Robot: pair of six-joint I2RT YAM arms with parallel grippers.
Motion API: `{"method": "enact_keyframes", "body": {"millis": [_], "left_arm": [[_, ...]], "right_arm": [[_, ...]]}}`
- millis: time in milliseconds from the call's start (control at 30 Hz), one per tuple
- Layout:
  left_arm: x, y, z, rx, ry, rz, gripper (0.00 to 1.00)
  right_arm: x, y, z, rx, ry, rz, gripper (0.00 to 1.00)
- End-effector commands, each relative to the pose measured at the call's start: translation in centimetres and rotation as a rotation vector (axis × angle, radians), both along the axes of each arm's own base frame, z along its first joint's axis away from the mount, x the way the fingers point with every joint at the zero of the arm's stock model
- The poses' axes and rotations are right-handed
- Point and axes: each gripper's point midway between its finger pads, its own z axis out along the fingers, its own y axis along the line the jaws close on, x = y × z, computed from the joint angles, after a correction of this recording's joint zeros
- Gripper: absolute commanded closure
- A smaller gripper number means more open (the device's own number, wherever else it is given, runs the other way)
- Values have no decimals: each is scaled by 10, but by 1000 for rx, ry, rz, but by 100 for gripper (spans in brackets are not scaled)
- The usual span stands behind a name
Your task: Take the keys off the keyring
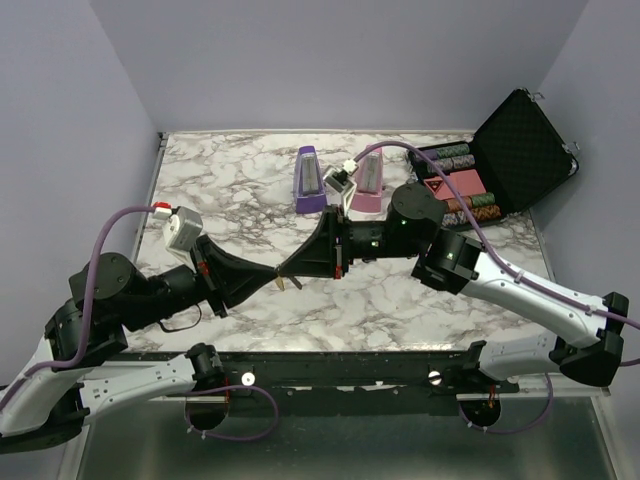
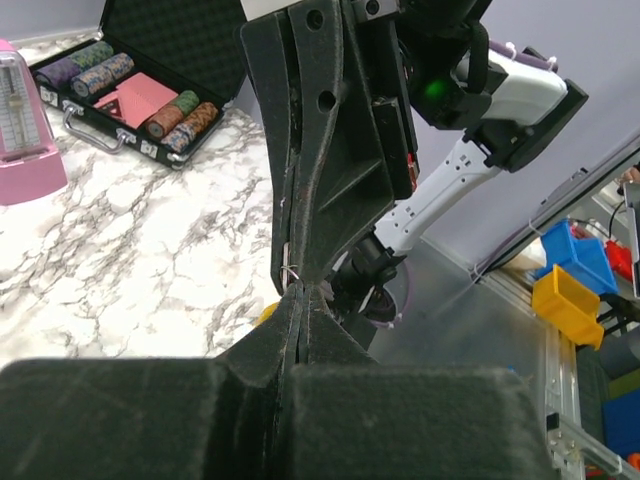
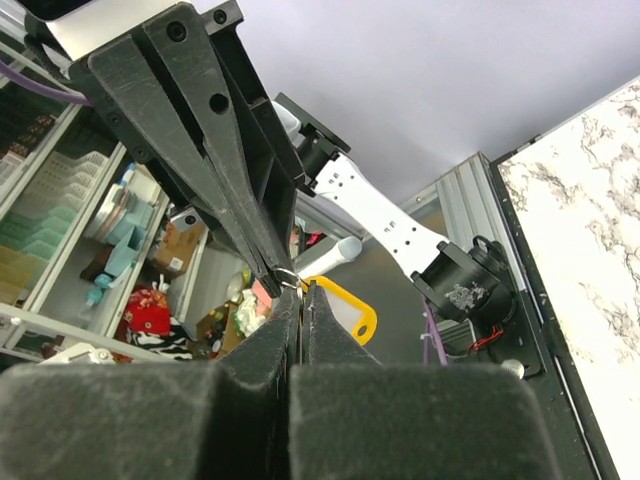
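The left arm reaches from the near left corner up and right, its forearm high over the desk (image 1: 225,185). The left pincer (image 1: 273,277) points right at mid-desk. Its fingers are clenched to a narrow wedge, and the tips nip the keyring (image 3: 288,277). The keys (image 1: 285,284) hang just under the ring, above the marble and not far from the near edge. Their yellow part (image 3: 352,306) dangles below the tips in the right wrist view.

The right pincer (image 1: 289,269) meets the left tip to tip, likewise clenched on the keyring. The right arm runs level from it, then bends back to the near right corner.

Bare marble lies left of and beyond the pincers. Two metronomes (image 1: 308,181) stand toward the far edge behind the right wrist. An open chip case (image 1: 520,150) sits at the far right corner, well apart from the keys.
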Motion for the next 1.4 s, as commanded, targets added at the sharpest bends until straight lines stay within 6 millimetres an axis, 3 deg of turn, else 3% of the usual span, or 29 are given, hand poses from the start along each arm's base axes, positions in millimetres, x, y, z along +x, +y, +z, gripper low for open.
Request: {"method": "enact_keyframes", "body": {"millis": [0, 33, 67, 267, 600, 667, 733, 800, 867, 1100, 1233, 1367], "left_arm": [[-29, -6, -17, 123, 9, -178, 100], [-30, -7, -20, 146, 10, -193, 100], [-34, -6, -19, 155, 3, -212, 100], [-44, -3, -21, 182, -6, -267, 100], [-19, 16, -11, 146, 24, -68, 99], [-15, 23, -7, 121, 29, -21, 84], [-10, 30, -3, 95, 29, 24, 56], [-2, 40, 1, 62, 30, 93, 37], [4, 46, 4, 32, 36, 144, 30], [15, 58, 8, -96, 45, 240, 30], [20, 56, 8, -169, 45, 256, 43], [21, 55, 8, -237, 39, 258, 48]], "right_arm": [[-43, -102, 126, 322, -167, -54, 99], [15, 6, 22, 41, -25, -42, 99], [14, 9, 21, 38, -27, -24, 99], [5, 10, 12, 2, -59, 48, 99], [13, 15, 1, -18, -83, 19, 99], [18, 16, -2, -23, -86, -8, 99], [22, 18, -1, -16, -87, -26, 99], [24, 20, -1, -11, -85, -37, 99], [26, 19, 1, 17, -89, -45, 99], [15, 22, -9, 42, -105, 27, 99], [1, 20, -5, 102, -125, 108, 99], [-13, 13, 2, 175, -147, 177, 99]]}}
